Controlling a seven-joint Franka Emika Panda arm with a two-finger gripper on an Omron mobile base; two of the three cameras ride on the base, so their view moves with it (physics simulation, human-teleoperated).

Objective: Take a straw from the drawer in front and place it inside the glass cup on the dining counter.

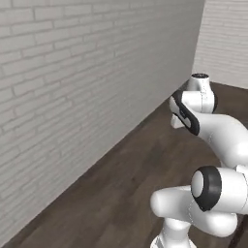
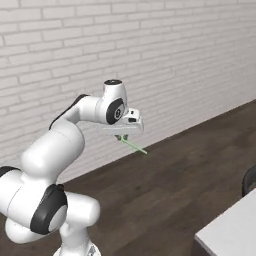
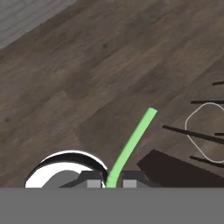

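Gripper: the gripper [image 2: 121, 136] hung high above the dark wood floor [image 2: 165, 190], near the white brick wall [image 2: 165, 60], pinching the straw [image 2: 134, 145].
Straw: clamped at one end between the fingertips [image 3: 127, 180], slanting down and away from the wall [image 3: 131, 144].
Dining counter: a white corner [image 2: 227, 230] lay well apart from the gripper.

white arm [image 1: 213, 131] rises at right, over dark wood floor [image 1: 121, 193], beside brick wall [image 1: 82, 92].
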